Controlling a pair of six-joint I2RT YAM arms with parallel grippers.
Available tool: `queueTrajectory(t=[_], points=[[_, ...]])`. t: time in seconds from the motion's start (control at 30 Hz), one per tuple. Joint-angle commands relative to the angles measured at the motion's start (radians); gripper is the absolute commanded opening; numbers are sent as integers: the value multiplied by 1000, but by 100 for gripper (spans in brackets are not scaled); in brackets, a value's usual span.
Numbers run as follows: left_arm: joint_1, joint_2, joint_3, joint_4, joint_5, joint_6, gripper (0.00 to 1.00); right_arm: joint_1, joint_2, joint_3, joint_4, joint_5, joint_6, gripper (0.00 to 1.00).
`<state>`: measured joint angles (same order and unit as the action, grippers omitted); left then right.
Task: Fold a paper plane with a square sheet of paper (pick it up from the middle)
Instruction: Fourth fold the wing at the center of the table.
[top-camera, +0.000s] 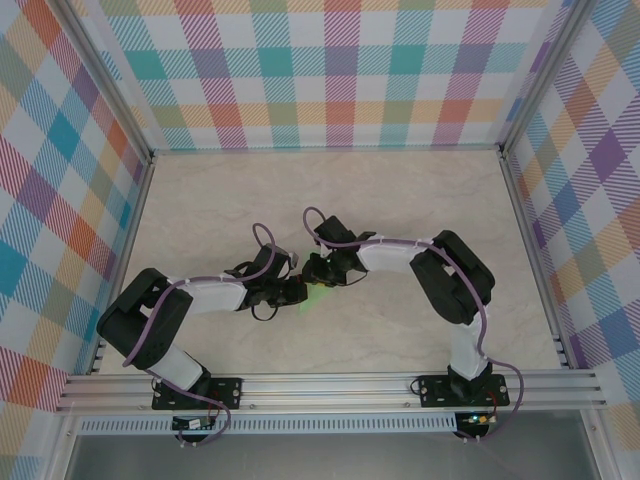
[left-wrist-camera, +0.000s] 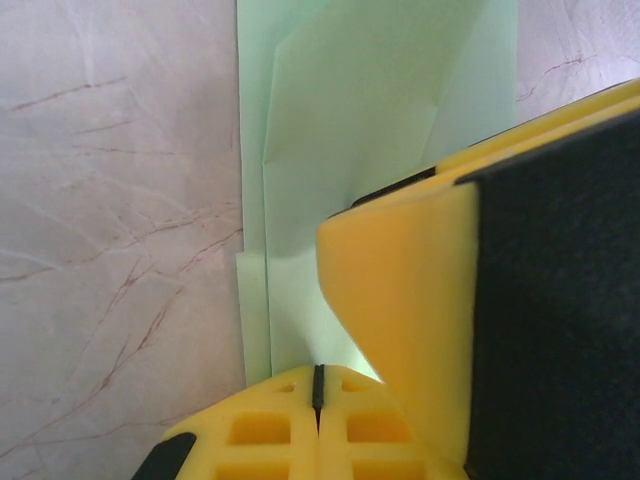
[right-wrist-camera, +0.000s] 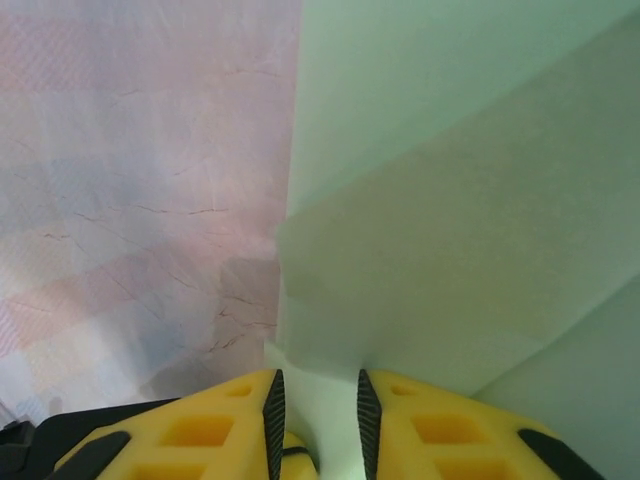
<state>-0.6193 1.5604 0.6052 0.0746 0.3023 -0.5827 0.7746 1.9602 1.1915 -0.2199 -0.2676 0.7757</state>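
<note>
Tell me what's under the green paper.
The marbled table runs out from beneath the green paper along its left edge. The folded layers cover whatever lies directly underneath.

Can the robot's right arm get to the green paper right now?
Looks like yes. The right fingers sit right at the edge of the green paper, a little apart, with paper showing in the gap between them. Nothing seems to block the way.
</note>
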Motion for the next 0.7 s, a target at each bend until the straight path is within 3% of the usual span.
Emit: queueTrajectory(t=[0.0, 0.1, 0.47, 0.67], points=[[-3, 28, -42, -208, -42, 14, 1, 8, -51, 20, -61, 51, -15, 29], [-3, 27, -42, -210, -43, 14, 1, 3, -77, 5, -31, 36, 1, 26], [-2, 27, -42, -202, -48, 7, 1, -34, -38, -47, 156, -123, 95, 0], [-3, 38, -43, -198, -48, 8, 1, -55, 32, -65, 220, -140, 122, 0]])
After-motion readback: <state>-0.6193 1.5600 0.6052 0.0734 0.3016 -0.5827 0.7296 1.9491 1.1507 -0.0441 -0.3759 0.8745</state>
